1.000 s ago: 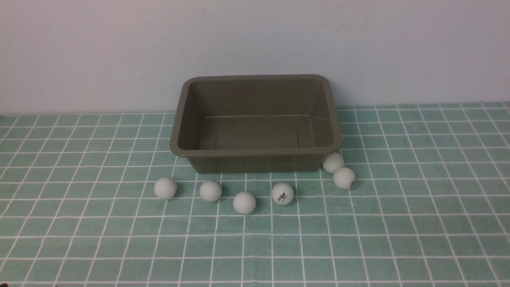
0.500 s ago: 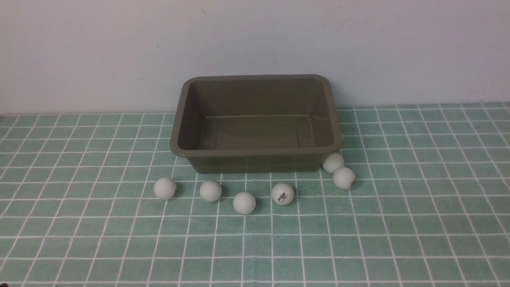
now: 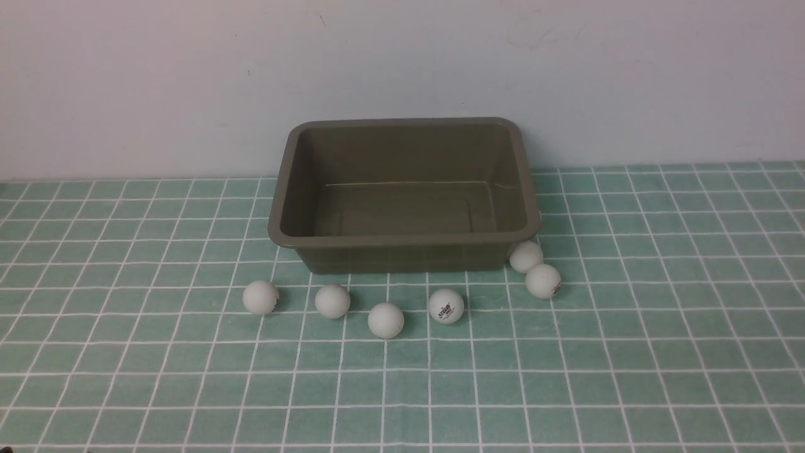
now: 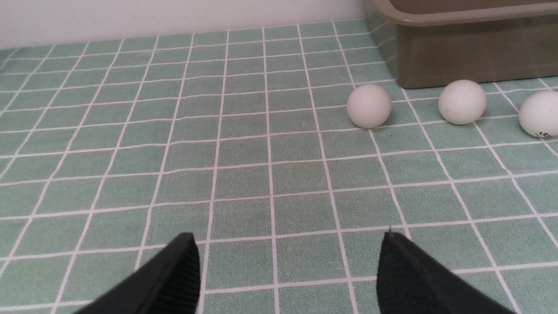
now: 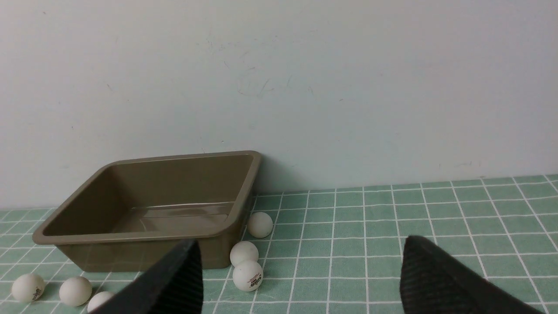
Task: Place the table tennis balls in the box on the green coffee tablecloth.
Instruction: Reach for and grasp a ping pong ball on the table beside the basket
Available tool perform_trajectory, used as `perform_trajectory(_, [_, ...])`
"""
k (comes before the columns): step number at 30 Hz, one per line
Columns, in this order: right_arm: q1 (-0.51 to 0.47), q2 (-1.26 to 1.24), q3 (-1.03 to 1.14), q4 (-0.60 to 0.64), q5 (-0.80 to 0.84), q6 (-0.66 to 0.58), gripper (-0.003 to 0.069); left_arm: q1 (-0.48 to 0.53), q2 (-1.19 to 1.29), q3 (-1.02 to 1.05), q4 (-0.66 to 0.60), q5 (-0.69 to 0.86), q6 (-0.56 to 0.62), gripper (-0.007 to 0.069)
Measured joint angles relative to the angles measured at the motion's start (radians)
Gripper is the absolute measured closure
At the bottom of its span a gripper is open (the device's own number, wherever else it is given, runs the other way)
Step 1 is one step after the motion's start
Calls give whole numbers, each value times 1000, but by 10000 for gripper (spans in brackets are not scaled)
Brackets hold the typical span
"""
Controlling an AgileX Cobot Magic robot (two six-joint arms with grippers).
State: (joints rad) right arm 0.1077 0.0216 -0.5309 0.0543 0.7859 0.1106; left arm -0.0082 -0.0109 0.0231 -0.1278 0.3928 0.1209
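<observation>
Nothing has moved: the box (image 3: 402,239) sits empty on the green coffee tablecloth (image 3: 629,377), the table tennis balls (image 3: 385,320) outside along its near and right sides. Our left claw (image 4: 287,235) and right claw (image 5: 301,240) stand apart, empty; we have every ball left.

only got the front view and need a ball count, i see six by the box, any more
Observer: Yes, a seventh ball lies beside the box's right wall, farther back, where the box hides it from you.
Operator: are the hands holding anything
Observer: The left hand is open with nothing between its fingers.
Operator: and the right
Observer: The right hand is open and empty too.
</observation>
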Motion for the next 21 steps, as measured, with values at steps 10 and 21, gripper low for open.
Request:
perform_trajectory(10, [0, 0, 0, 1, 0, 1, 111, 0, 0, 4, -35, -34, 1, 132])
perform_trajectory(21, [0, 0, 0, 1, 0, 1, 111, 0, 0, 5, -438, -168, 1, 132])
